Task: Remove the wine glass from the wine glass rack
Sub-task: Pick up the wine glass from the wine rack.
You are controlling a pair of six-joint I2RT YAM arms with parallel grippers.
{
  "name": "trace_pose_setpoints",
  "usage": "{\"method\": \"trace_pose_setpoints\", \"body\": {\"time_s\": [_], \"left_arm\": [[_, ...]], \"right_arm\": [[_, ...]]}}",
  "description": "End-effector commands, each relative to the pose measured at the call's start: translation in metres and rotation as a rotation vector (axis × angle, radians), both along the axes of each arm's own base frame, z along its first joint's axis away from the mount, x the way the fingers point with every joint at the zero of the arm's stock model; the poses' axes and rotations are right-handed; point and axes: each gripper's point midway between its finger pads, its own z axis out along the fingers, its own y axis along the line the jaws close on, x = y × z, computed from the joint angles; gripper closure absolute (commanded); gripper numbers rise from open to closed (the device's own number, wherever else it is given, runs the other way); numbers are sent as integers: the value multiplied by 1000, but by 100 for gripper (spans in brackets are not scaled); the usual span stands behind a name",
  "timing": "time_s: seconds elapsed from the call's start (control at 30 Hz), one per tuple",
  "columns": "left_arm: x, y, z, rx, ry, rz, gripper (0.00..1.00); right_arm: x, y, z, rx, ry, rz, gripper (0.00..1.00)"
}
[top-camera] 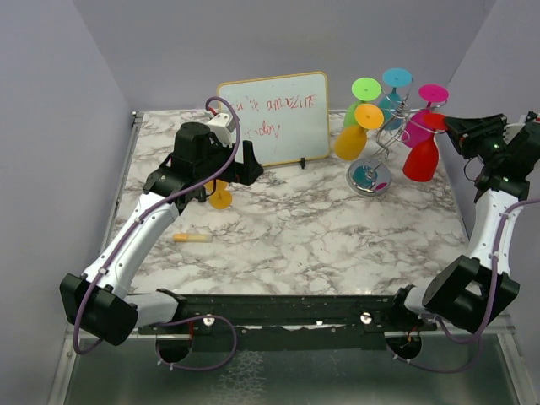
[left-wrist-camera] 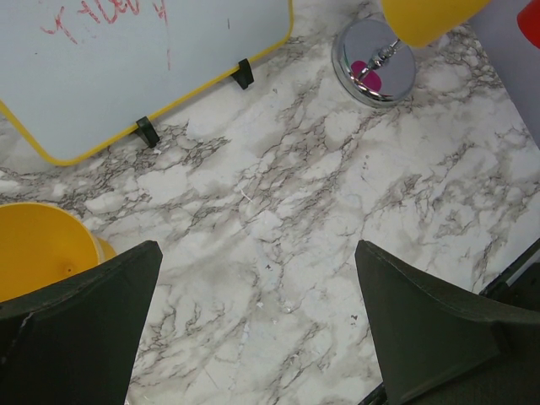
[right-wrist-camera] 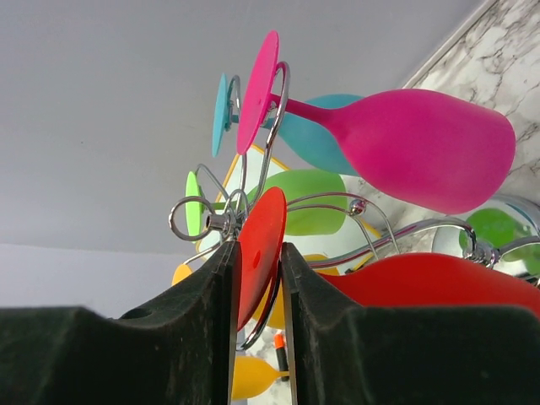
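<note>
Thin silver wire wine glass rack (top-camera: 389, 135) stands at the right rear of the grey-veined marble table (top-camera: 295, 228), its round shiny metal base (left-wrist-camera: 374, 52) flat on the surface. Hanging bowl-down from the curled arms: magenta plastic wine glass (right-wrist-camera: 422, 148), teal glass (right-wrist-camera: 308, 139), green glass (right-wrist-camera: 308, 202), orange-yellow glass (top-camera: 350, 142) and red plastic wine glass (top-camera: 420, 160), the last on the side nearest the right arm. Right gripper (right-wrist-camera: 257, 253) is level with the rack top; its black fingers (right-wrist-camera: 190, 329) sit close together on either side of the red glass's disc foot but are still part open, so it is not clamped on the foot. The foot is on its wire hook. Left gripper (left-wrist-camera: 256, 253) hangs over the left rear of the table, jaws spread wide, nothing between them. A yellow glass (left-wrist-camera: 38, 245) rests on the table just beside its left finger. Yellow-framed whiteboard (top-camera: 274, 118) with red scribble stands behind.
</note>
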Motion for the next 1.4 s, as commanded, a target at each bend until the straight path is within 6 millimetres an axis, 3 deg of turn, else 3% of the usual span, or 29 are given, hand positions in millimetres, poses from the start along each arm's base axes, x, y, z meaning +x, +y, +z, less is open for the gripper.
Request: {"method": "trace_pose_setpoints", "body": {"time_s": [0.0,0.4,0.77,0.87,1.07,1.37], "left_arm": [[-1,2,5,-10,-24,-1,1],[0,0,2,-8,-14,-12,1],[0,0,0,-6,-10,-15,1],[1,-1,0,-8,-6,-18,1],[0,-2,1,-12,-7,-20,1],[-2,0,3,-11,-14,-14,1]], "right_arm": [[-6,7,28,-61,-58,20,69],[-6,-1,30,-107,-27,-23,76],[-9,6,23,-47,-1,-2,98],[-13,18,33,12,-53,46,100],[-15,23,40,53,-55,64,100],[-16,17,37,68,-29,12,100]]}}
